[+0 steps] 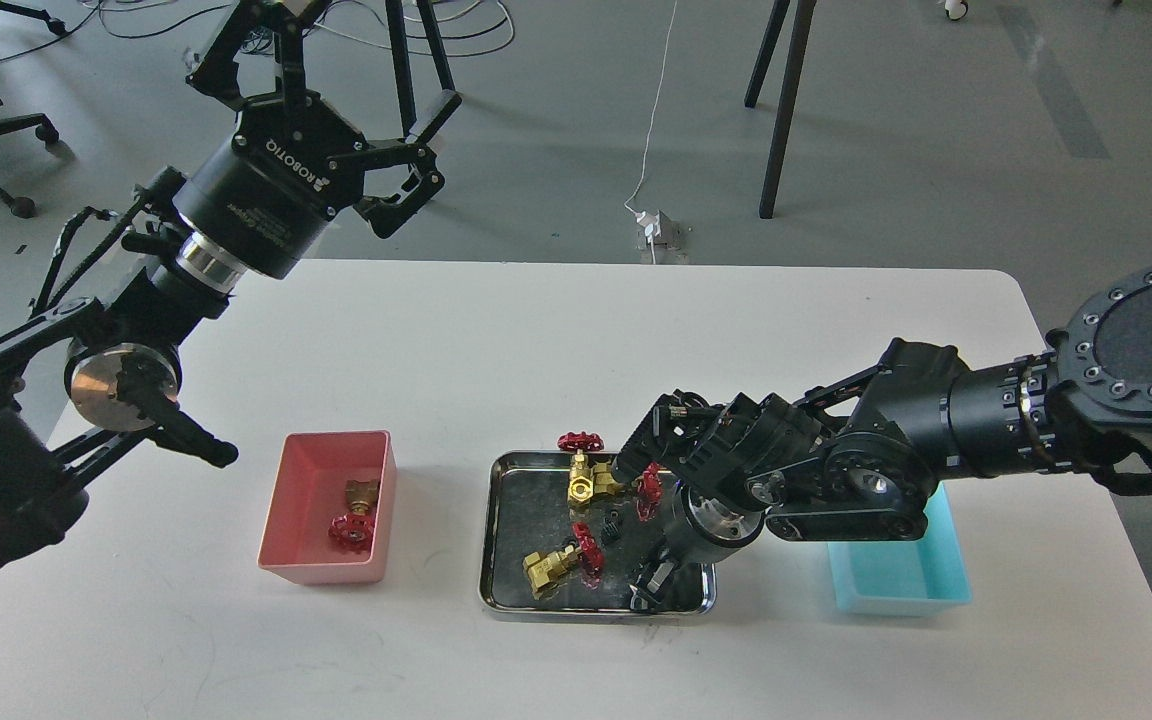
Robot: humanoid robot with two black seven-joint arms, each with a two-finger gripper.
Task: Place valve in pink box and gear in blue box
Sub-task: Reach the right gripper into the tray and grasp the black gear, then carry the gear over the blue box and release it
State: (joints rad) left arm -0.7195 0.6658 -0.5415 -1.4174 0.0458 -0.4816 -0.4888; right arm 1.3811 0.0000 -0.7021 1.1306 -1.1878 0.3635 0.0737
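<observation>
Overhead at the far left, the left gripper [336, 110] hangs well above the white table [456, 340] with its fingers spread wide and nothing between them, parked clear of the work, I judge. Below it, the salmon-pink rectangular open-top bin [284, 530] already holds one small brass valve with a red spoked handwheel [354, 515], lying on its side. Further right, the shiny steel tray [498, 590] keeps the unsorted parts together: three more brass valves, all lying on their sides, plus a tiny black toothed gear [612, 526] between them. The right gripper [651, 585] reaches down into the tray's near right corner; it is dark and foreshortened, so I cannot tell whether it is parted or clenched. Partly hidden under that arm, the light cyan rectangular bin [926, 585] shows nothing inside.
</observation>
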